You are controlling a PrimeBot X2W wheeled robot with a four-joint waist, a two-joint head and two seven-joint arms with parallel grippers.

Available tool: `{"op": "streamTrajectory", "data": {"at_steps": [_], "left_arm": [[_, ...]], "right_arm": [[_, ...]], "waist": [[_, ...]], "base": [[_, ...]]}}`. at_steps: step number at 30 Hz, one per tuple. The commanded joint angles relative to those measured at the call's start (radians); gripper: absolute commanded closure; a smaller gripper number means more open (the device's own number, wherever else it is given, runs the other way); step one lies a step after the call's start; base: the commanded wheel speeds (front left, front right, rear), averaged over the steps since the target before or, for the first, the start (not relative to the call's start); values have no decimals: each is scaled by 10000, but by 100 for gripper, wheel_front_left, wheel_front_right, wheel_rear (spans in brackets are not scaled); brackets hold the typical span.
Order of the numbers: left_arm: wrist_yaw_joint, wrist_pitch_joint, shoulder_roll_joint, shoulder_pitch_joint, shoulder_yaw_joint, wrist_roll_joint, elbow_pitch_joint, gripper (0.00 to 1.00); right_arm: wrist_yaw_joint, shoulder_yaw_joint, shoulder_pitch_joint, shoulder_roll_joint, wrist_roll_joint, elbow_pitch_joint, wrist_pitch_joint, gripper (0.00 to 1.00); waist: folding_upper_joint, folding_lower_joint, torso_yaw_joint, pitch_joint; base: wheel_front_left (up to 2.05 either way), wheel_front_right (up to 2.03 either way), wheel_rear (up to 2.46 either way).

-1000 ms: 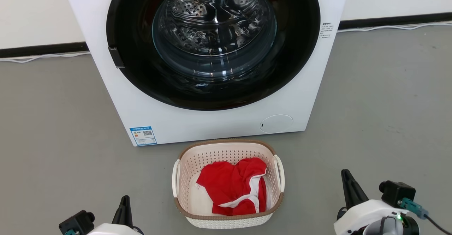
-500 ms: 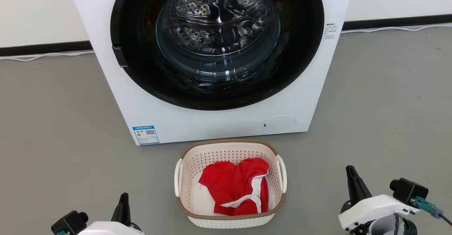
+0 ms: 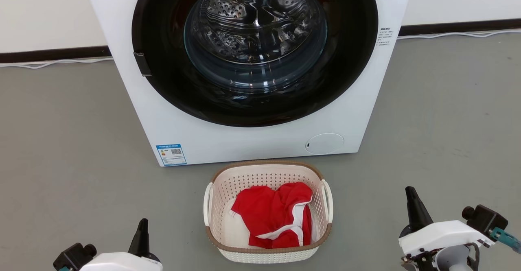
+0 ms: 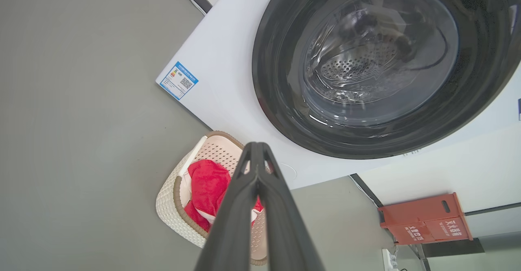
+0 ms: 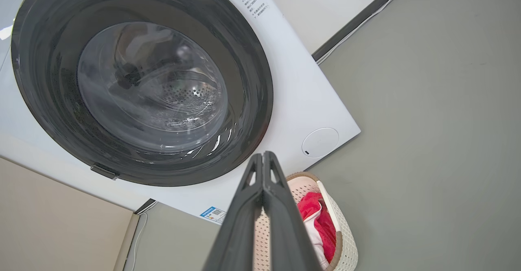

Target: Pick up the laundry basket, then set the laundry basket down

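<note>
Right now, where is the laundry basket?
In the head view the laundry basket sits on the floor in front of the washing machine, between the left gripper and the right gripper.

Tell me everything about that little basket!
The laundry basket is small, cream-white plastic full of little holes, with rounded corners, a brown woven-look rim and two white loop handles. It stands upright on the grey floor just before the washing machine, holding a crumpled red garment with white trim.
</note>
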Motion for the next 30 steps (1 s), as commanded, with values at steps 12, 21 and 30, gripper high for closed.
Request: {"op": "streamTrajectory", "data": {"at_steps": [12, 21, 30], "left_arm": [[-238, 339, 108, -560, 260, -1411, -561, 100], [-325, 605, 124, -594, 325, -2352, -746, 100], [-422, 898, 142, -631, 398, -3393, -952, 100]], "right_arm": [[50, -24, -13, -42, 1729, -733, 392, 100], [54, -107, 47, -45, 2917, -1011, 652, 100], [58, -200, 114, -49, 4234, -1320, 941, 100]], "waist": [[0, -1, 91, -2], [0, 0, 162, -4], [0, 0, 240, -5]], "base": [[0, 0, 0], [0, 0, 0], [0, 0, 0]]}}
